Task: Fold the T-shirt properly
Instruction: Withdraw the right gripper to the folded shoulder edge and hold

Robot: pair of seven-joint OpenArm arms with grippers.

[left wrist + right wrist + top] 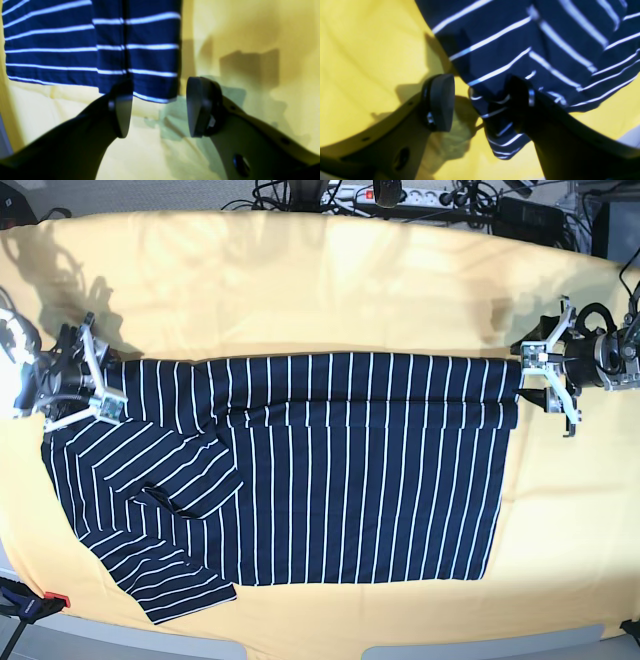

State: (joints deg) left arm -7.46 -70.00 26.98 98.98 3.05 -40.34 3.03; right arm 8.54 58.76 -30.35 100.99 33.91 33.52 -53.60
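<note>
Bright, even light falls on the yellow cloth, throwing hard arm shadows beside each end of the T-shirt. Both wrist views are soft and blurred, the stripes smeared, colours oversaturated. The base view is sharp but bows outward around the T-shirt.

I see the T-shirt dark navy with thin, evenly spaced white stripes; stripes on the body run one way, those on the sleeve lie at a slant; the cloth beneath is plain yellow, paler where light falls; the left gripper has dark pads on black fingers; the right gripper the same.
</note>
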